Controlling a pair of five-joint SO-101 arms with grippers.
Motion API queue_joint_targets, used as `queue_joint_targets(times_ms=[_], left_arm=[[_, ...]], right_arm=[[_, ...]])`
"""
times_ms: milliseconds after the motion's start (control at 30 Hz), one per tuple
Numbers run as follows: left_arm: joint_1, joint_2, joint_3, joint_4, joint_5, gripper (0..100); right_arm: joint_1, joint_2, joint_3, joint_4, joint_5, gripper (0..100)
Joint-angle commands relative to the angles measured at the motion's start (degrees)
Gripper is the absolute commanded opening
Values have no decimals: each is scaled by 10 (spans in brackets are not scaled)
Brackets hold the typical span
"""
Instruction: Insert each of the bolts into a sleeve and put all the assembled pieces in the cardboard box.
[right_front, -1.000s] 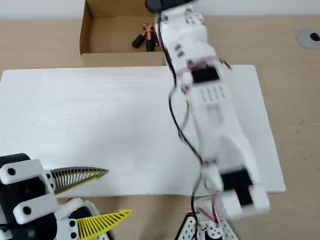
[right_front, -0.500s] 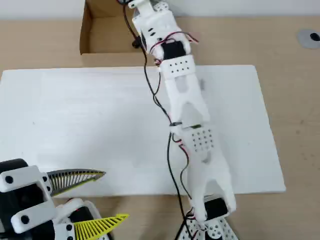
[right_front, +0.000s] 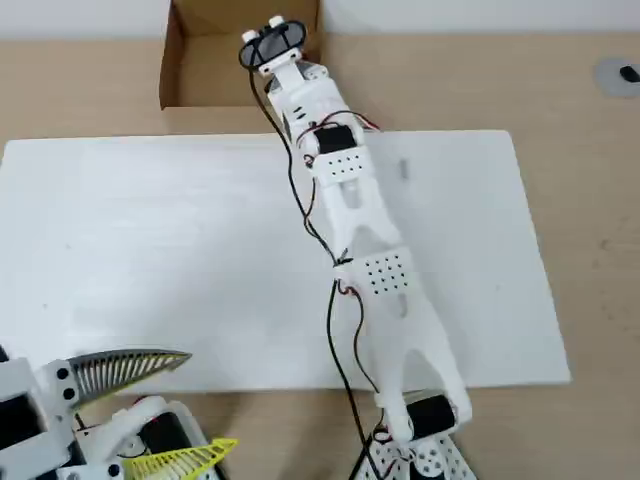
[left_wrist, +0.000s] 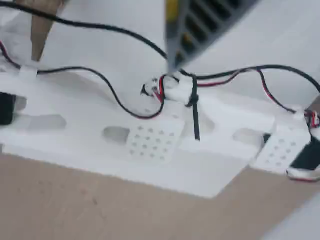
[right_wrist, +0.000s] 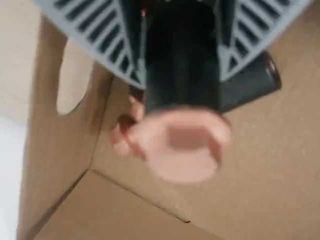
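Right wrist view showed the right hand (right_wrist: 180, 77) clamped on a black sleeve (right_wrist: 182, 100) with its bolt (right_wrist: 180, 145), above the cardboard box (right_wrist: 65, 165) floor. The left hand (right_front: 212, 400) stood wide at the bench (right_front: 600, 200) edge.

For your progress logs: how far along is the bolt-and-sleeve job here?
Done: at least one assembled piece lies in the cardboard box. In hand: the right gripper, shut on another sleeved bolt, hangs over the box. Left: releasing it there.
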Motion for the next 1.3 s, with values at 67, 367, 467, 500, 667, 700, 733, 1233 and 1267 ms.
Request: queue_joint_targets(times_ms=[67, 367, 467, 500, 667, 700, 733, 1233, 1267], left_arm=[[2, 3, 18, -2, -2, 260], [-18, 3, 15, -3, -1, 260], [-86, 7, 21, -3, 0, 260], [-114, 7, 27, -4, 3, 260], [-281, 7, 117, -40, 76, 260], [-316, 7, 152, -50, 90, 260], [-353, 7, 190, -67, 102, 260], [-594, 3, 644, -295, 132, 260], [-594, 3, 646, -286, 132, 260]], right_arm=[[-7, -13, -54, 1, 4, 165], [-8, -16, -105, 34, 4, 217], [-8, -46, -110, 66, 4, 217], [-7, -72, -109, 84, 4, 217], [15, -238, -109, 247, -103, 87], [22, -270, -109, 291, -121, 28], [29, -302, -109, 334, -134, 4], [163, -602, -15, 699, -173, 9], [164, -640, 31, 699, -173, 9]])
